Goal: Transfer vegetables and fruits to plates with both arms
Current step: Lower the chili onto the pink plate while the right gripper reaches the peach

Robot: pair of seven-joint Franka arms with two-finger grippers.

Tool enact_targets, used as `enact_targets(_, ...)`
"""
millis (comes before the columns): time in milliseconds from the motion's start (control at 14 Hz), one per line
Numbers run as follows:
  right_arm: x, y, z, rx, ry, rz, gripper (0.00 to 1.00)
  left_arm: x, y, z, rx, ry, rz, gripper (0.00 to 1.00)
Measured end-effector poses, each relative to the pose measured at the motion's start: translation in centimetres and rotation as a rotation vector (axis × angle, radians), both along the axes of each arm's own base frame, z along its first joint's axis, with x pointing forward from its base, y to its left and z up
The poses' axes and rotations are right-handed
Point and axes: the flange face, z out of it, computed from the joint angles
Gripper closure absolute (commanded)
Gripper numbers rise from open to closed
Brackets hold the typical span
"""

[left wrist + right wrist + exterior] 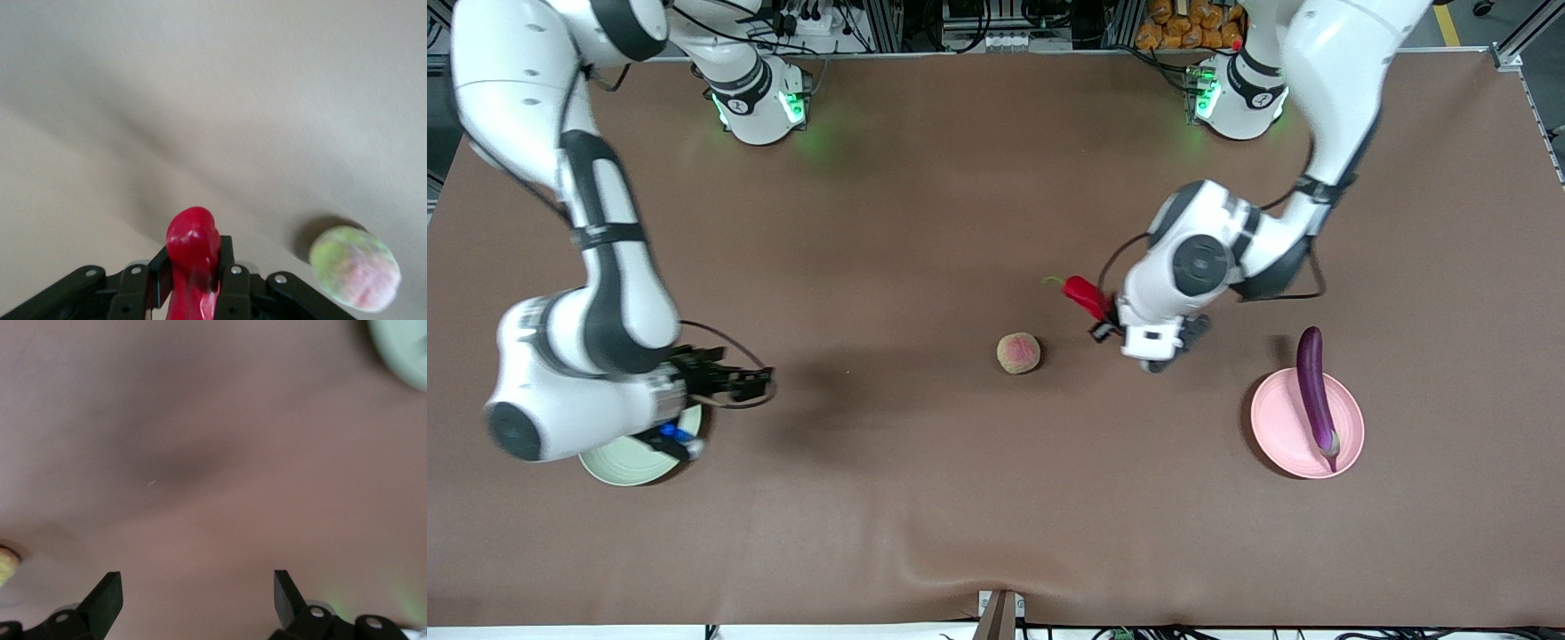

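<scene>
Brown bench (925, 204) mid-area: left gripper (193, 280) pinching red chili pepper (193, 250) aloft beside peach (1018, 353), right gripper (198, 597) spread near green plate (627, 460); slim grip, possible slip before pink plate (1280, 422) bearing eggplant (1316, 396).

A robotics lab. Two white arms, their bases (760, 102) lit green, are bolted at the 12 o'clock edge of a wide table (925, 204) under brown cloth. Along that edge run aluminium frame rails (889, 22), cable bundles (818, 22) and a power strip. Toy produce on plates serves as test props.
</scene>
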Motion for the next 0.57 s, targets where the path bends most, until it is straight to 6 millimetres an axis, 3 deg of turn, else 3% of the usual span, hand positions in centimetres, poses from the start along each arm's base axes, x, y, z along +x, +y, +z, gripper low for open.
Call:
enact_targets(142, -0.9, 8.4, 0.2, -0.049, -0.042, -0.085, 0.00, 2.1, 3.8, 0.6, -0.012, 0.001, -0.051, 1.00)
enact_targets(285, -1.9, 15.3, 0.4, -0.008, -0.070, -0.212, 0.00, 4.3, 8.6, 1.2, -0.032, -0.009, -0.103, 1.00)
enact_targets(498, -2.7, 20.3, -0.6, 0.046, -0.089, -0.353, 0.00, 7.5, 16.7, 1.0, -0.078, -0.036, -0.180, 1.00)
enact_targets(569, -3.1, 21.7, -1.3, 0.040, -0.093, -0.385, 0.00, 8.4, 18.5, 0.5, -0.096, -0.043, -0.200, 1.00)
